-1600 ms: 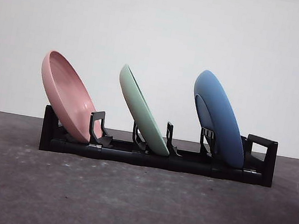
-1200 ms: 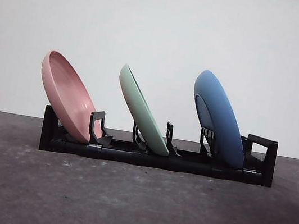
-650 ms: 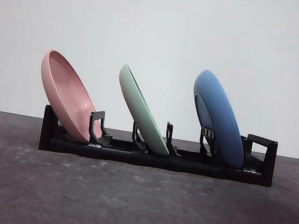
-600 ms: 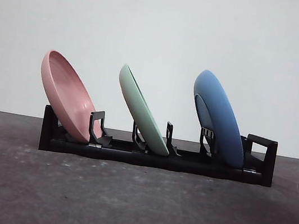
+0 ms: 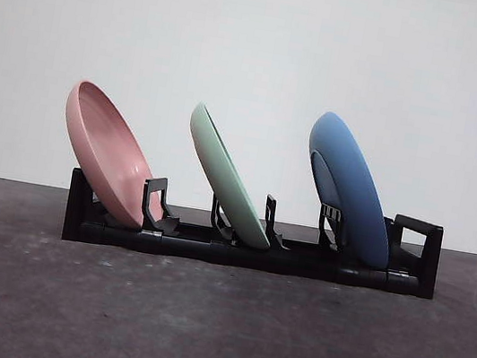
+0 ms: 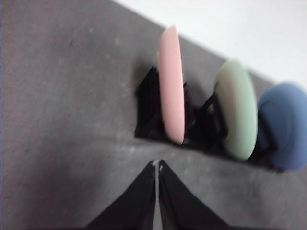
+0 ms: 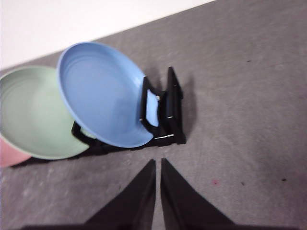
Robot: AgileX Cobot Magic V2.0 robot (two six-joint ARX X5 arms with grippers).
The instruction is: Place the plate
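Left gripper (image 6: 157, 165) seen with jaws together, nothing between them, hanging above the table (image 6: 62, 120) near the pink plate (image 6: 171, 86). Right gripper (image 7: 158, 163) likewise pinched closed and empty, above the table beside the blue plate (image 7: 103, 96). Neither touched plate or rack (image 5: 249, 255).

All three plates found seated in the rack, each in its own slot, all leaning the same way: pink (image 5: 107, 151) at one end, green plate (image 5: 228, 177) in the middle, blue (image 5: 349, 187) at the other end.

Judged placing as done. For a clean finish: kept both grippers clear of the rims, backed away up and off, avoided brushing the end plates.

Not made out: neither arm visible in front view. Left wrist picture blurred, slot detail lost. Plate feet hidden behind the rack posts, so depth of seating unconfirmed. Pink plate mostly cut off in right wrist view.
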